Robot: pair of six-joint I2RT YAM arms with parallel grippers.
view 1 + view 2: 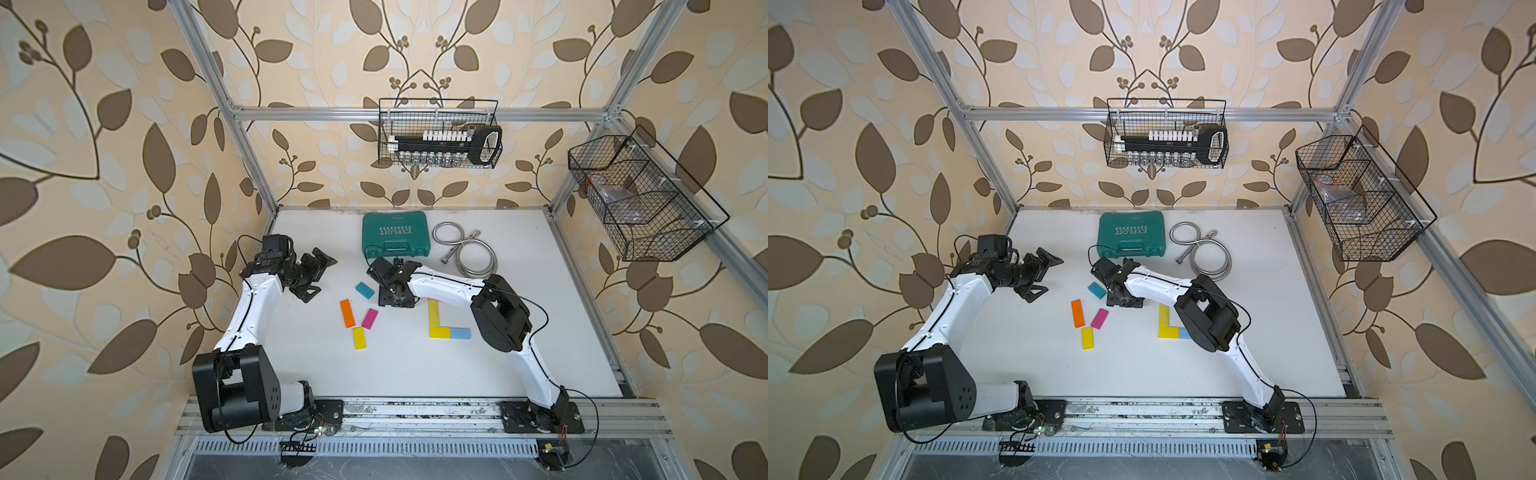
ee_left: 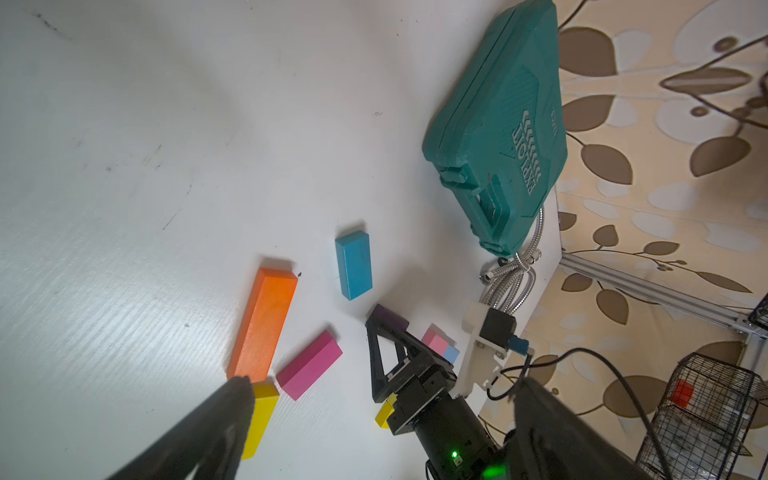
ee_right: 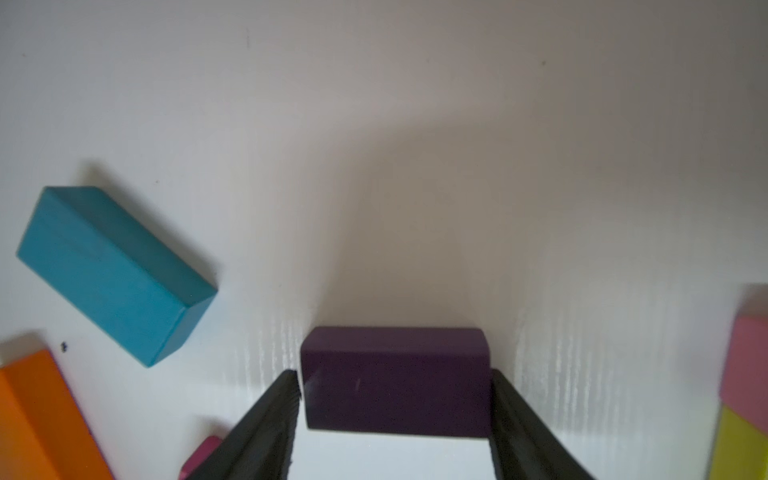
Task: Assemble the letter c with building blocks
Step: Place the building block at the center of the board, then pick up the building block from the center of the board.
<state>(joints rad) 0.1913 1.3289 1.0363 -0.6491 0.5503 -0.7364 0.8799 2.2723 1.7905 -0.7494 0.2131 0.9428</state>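
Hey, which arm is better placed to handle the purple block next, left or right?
Right. The right gripper has its fingers flanking the purple block on the table, while the left gripper hangs open farther away, beyond the teal block.

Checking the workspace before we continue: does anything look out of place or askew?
Nothing looks damaged. The teal block, orange block, magenta block and a yellow block lie loose at mixed angles, apart from the started letter. A metal hose and green tool case sit behind them, unrelated clutter.
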